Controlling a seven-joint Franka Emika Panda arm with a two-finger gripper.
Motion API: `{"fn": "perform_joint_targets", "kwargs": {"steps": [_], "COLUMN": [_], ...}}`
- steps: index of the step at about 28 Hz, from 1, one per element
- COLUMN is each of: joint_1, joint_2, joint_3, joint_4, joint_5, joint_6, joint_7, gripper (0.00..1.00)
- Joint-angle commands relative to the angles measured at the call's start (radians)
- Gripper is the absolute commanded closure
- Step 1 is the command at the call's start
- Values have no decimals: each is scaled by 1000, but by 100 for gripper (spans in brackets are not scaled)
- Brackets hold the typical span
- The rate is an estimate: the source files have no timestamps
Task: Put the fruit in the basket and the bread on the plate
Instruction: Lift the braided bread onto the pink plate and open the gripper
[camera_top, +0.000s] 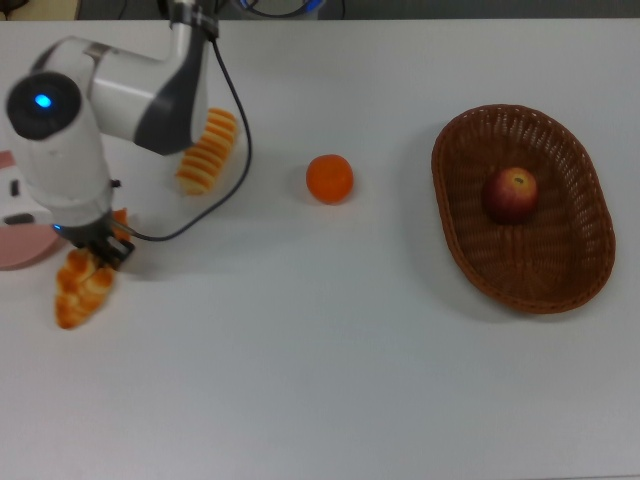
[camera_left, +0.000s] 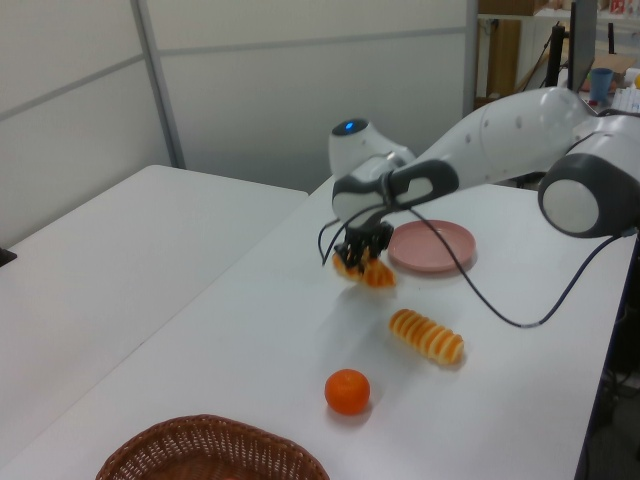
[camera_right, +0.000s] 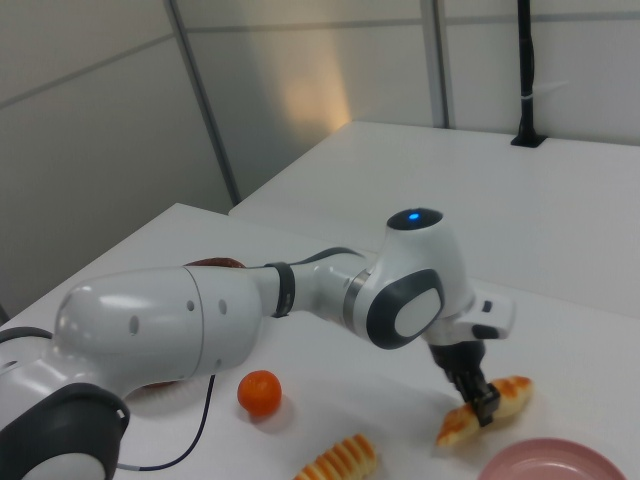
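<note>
Holding the braided bread (camera_top: 82, 288), the fingers (camera_right: 478, 392) are clamped on it, lifted just off the white counter (camera_top: 330, 350) beside the pink plate (camera_left: 432, 246). The striped bread (camera_top: 208, 150) lies on the counter. The orange (camera_top: 329, 178) sits in the middle. The apple (camera_top: 511, 194) rests inside the brown wicker basket (camera_top: 560, 270) on the top view's right.
</note>
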Motion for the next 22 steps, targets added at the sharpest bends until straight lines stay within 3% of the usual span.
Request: {"fn": "perform_joint_targets", "kwargs": {"steps": [1,7,15,19,22], "joint_1": [-38,-96,-229,-245,-245], "joint_2": [-86,-137,-125,-87,-50], "joint_3": [-2,-6,-8,-8,-8], "joint_4": [-27,-34,-58,-69,-69], "joint_5": [57,121,121,108,86], "joint_6": [7,0,-28,-25,-20], "joint_7": [-27,-102,-272,-299,-308], "gripper": [100,100,100,100,75]}}
